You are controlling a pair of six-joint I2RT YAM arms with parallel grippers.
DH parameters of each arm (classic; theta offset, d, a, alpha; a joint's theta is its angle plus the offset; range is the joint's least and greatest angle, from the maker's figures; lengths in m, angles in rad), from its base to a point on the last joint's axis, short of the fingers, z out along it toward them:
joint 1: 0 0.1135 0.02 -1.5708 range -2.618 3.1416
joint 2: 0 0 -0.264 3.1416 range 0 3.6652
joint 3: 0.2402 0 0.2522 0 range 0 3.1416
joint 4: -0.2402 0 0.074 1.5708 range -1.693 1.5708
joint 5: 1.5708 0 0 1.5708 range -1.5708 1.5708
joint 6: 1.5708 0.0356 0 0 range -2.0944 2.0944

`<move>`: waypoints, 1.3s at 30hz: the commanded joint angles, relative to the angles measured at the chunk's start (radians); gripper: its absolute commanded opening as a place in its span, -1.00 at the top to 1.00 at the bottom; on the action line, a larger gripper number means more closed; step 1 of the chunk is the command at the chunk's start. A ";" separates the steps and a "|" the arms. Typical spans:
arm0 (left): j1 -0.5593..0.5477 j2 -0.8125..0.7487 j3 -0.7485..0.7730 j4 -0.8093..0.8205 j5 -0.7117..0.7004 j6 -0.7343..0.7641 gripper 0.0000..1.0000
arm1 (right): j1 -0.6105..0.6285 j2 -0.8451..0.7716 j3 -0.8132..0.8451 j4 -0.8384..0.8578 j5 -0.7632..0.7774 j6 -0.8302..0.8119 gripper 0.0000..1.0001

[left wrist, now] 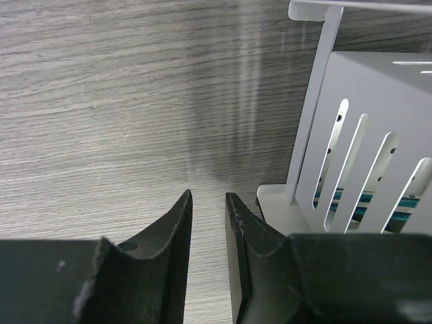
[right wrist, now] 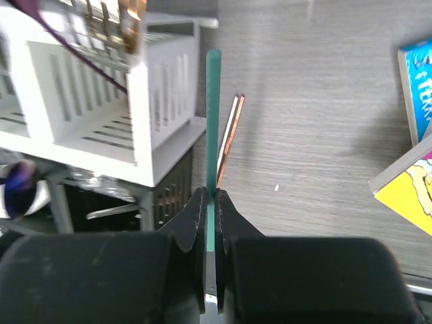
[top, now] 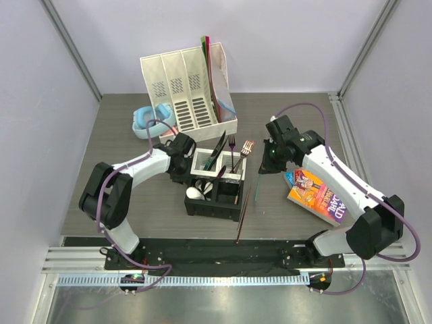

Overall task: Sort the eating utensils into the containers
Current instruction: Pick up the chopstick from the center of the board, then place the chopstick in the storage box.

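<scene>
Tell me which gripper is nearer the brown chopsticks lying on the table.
Right. The right gripper, shut on a green stick, hangs just beside the chopsticks' far end; the left gripper is on the caddy's opposite side.

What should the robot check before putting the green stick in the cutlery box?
1. Right gripper pinching the green stick: ok.
2. Stick over the cutlery box: not ok, it hangs beside it.
3. Left gripper empty: ok.
4. Left gripper clear of the box: cannot tell, very close.
5. Chopsticks put away: not ok, they lie on the table.
</scene>
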 commanded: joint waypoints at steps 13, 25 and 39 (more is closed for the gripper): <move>-0.006 -0.009 0.015 0.055 0.017 0.002 0.47 | 0.017 -0.036 0.169 -0.027 0.022 0.022 0.98; -0.006 -0.013 0.016 0.053 0.016 0.002 0.47 | 0.040 0.007 0.331 0.004 -0.002 0.001 0.98; -0.005 -0.021 0.005 0.052 0.006 0.005 0.47 | 0.194 0.082 0.228 0.160 0.034 0.001 0.98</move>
